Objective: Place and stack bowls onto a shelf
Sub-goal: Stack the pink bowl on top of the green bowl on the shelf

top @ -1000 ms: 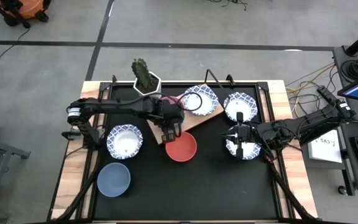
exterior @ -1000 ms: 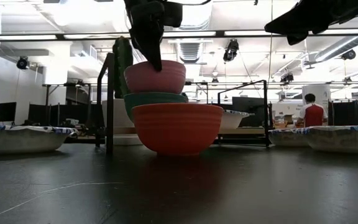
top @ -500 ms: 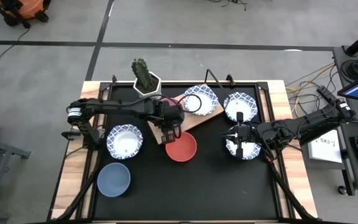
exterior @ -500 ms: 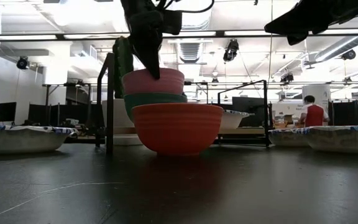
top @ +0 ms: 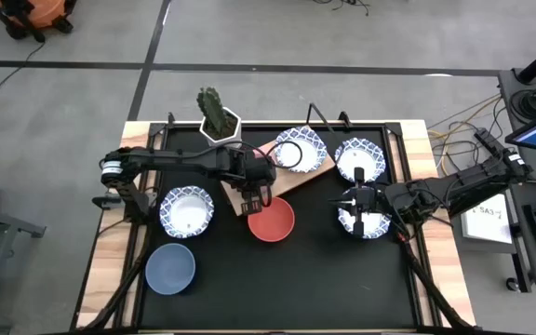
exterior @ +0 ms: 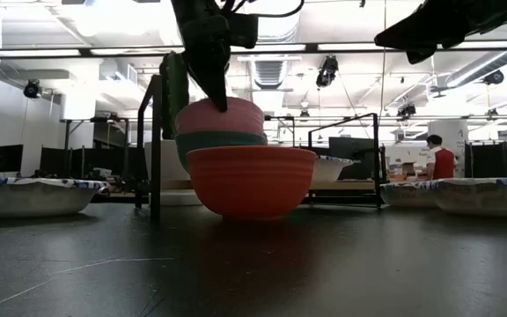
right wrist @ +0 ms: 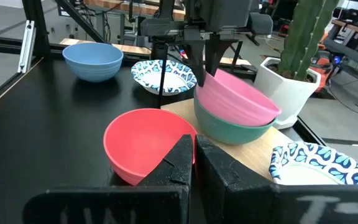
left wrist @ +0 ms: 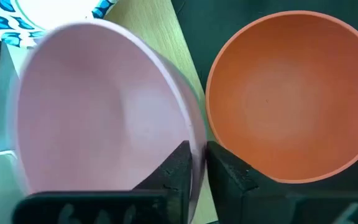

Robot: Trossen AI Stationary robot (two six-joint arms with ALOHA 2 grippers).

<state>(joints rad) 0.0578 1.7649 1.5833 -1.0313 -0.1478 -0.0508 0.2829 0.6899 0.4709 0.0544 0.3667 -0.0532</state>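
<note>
My left gripper [left wrist: 197, 149] stands over the wooden shelf board [top: 296, 177], shut on the pink bowl [right wrist: 235, 93]. That bowl sits tilted inside the green bowl [right wrist: 229, 127], which stands on the board. A red bowl [top: 271, 221] stands on the black table just near the board's edge. One patterned bowl [top: 301, 149] rests on the board's far end. My right gripper [top: 354, 200] hovers, shut, above another patterned bowl [top: 363, 221] at the table's right. My left gripper pinches the pink bowl's rim [left wrist: 194, 134] on the side toward the red bowl, one finger [left wrist: 173, 163] inside the bowl and one outside. The fingers come from above, pointing down. The bowl rests tilted in the green bowl, its gripped side higher.
A blue bowl [top: 170, 267] stands at the table's near left, a patterned bowl [top: 187, 210] behind it, and another patterned bowl [top: 360, 159] at the far right. A cactus in a white pot [top: 219, 121] stands at the far edge beside the board.
My left gripper has moved down, still shut on the pink bowl's rim. The pink bowl, held tilted a little higher over the green bowl a second ago, has sunk into it and still sits tilted.
</note>
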